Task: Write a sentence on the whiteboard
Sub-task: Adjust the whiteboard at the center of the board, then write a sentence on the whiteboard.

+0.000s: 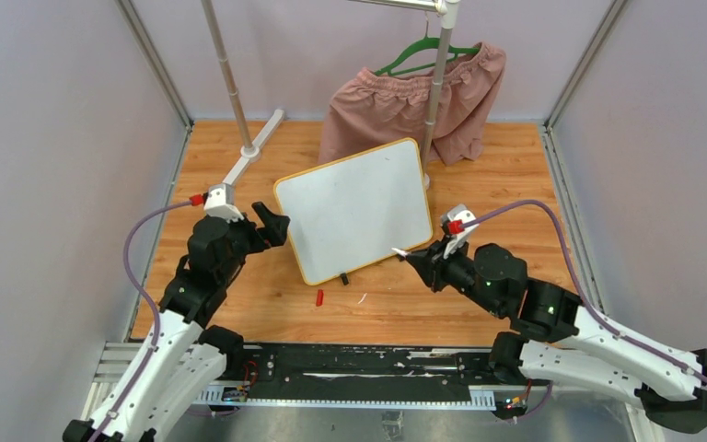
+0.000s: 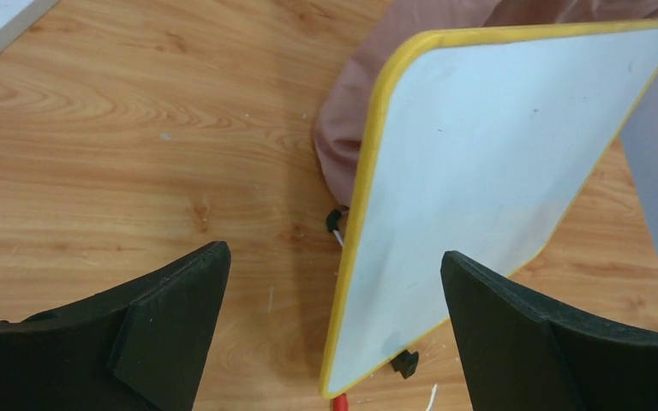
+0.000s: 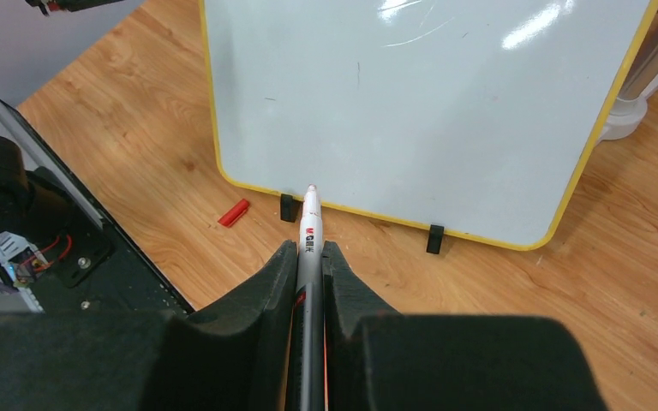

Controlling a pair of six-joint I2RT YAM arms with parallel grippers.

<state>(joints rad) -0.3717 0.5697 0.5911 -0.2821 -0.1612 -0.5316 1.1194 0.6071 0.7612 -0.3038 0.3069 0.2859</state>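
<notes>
Across the wooden table [image 1: 239, 166] we go, and at the far side a metal rack [image 1: 230, 83] carries pink shorts [image 1: 396, 106] on a green hanger [image 1: 419, 55]. Just near of those shorts, mid-table, stands the whiteboard [image 1: 354, 207], propped at a tilt on its black clip feet [image 3: 434, 240], yellow rim all round. Its face is blank! A few faint scuffs and some glare, but no stroke of the sentence anywhere, so by my reading the writing has not begun and every word of it is left to do. On the left, the left gripper [image 1: 272, 224] hangs close beside the board's left edge, jaws spread wide with nothing between them; the wrist view shows that edge out beyond the fingers, not pinched. On the right, the right gripper [image 1: 431, 256] is clamped tight around a white marker [image 3: 310, 218], barrel running out between the fingers, nib aimed at the board's near bottom edge by one clip foot. Whether the nib touches the surface I cannot tell. Smallest of all, a red cap [image 1: 319, 296] lies on the wood just near of the board, so the marker looks uncapped and ready.
</notes>
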